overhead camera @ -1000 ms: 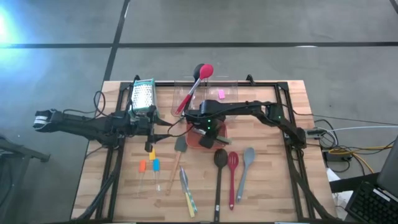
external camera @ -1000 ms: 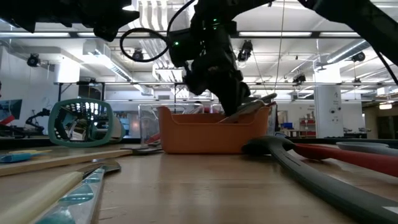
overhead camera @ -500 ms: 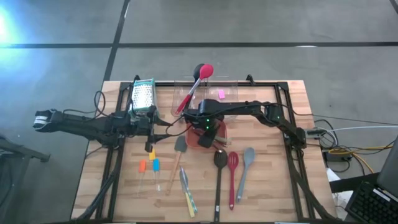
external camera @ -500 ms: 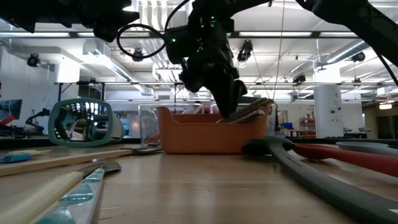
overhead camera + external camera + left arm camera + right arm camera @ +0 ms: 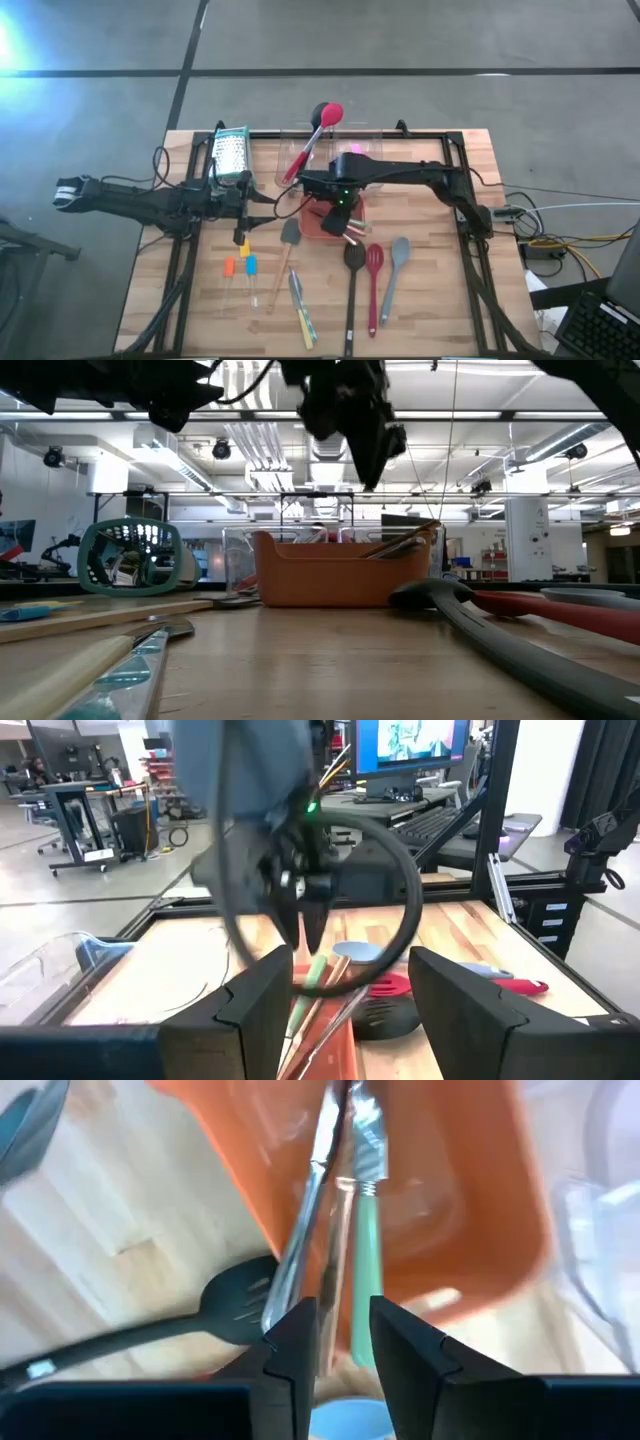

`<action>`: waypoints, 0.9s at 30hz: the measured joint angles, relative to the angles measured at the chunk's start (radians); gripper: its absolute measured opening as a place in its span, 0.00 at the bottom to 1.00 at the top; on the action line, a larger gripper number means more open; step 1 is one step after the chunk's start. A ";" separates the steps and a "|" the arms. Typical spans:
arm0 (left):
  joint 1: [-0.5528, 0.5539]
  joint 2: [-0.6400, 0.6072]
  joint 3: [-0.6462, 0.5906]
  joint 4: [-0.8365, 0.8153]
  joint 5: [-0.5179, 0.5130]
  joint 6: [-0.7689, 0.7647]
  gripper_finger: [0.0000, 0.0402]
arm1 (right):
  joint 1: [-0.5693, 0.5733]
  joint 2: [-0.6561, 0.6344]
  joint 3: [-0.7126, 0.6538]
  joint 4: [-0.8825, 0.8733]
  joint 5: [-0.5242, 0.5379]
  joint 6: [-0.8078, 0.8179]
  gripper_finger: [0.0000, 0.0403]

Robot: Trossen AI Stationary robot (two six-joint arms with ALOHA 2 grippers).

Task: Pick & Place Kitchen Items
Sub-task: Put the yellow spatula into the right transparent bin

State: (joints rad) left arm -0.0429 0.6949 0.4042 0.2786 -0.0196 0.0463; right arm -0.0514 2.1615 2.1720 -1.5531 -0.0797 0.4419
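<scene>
Your right gripper [image 5: 352,435] hangs above the orange tray [image 5: 330,575] with its fingers [image 5: 290,1355] a narrow gap apart and nothing between them. A second ago that gripper was down at the tray's rim with the thin green-handled tool in its grasp; it has since let go and lifted clear, and the green-handled tool [image 5: 361,1245] now lies in the tray beside a slim metal tool [image 5: 318,1185], both slanting up over the tray's rim. In the low view their ends poke above the tray's right edge. I read that as one more item placed, and the arm is free for the next pick. The tray sits near the middle of the tabletop, just in front of the clear tubs [image 5: 300,160], one of which holds the red ladle [image 5: 318,128]. Your left gripper [image 5: 335,1010] waits at the left half of the tabletop, beside the box grater [image 5: 230,153], its fingers spread and empty, looking across at the tray. Plenty is left on the front half of the tabletop: the black spoon [image 5: 353,275], the red slotted spatula [image 5: 374,280] and the grey spoon [image 5: 394,268] lie side by side towards the front right corner, a grey spatula with a wooden handle [image 5: 286,255] and another green-yellow-handled tool [image 5: 302,315] lie front of centre, and the small orange piece [image 5: 229,267], the blue piece [image 5: 251,265] and the yellow piece [image 5: 243,248] sit towards the front left. The black spoon's bowl lies nearest the tray, so it looks the easiest next reach for your right arm.
</scene>
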 joint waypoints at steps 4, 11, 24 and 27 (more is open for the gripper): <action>0.000 0.000 0.000 -0.049 0.008 -0.003 0.51 | 0.063 -0.069 -0.010 -0.005 0.110 0.040 0.18; -0.002 -0.001 0.001 -0.147 0.052 -0.025 0.51 | 0.213 -0.165 -0.050 -0.012 0.387 0.139 0.14; -0.021 0.000 0.003 -0.290 0.053 -0.065 0.51 | 0.446 -0.327 -0.200 -0.014 0.572 0.389 0.13; -0.033 0.001 0.003 -0.410 0.044 -0.127 0.51 | 0.471 -0.343 -0.247 -0.014 0.603 0.450 0.12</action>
State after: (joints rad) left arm -0.0755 0.6960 0.4072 -0.1319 0.0246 -0.0806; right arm 0.4195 1.8180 1.9252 -1.5666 0.5230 0.8923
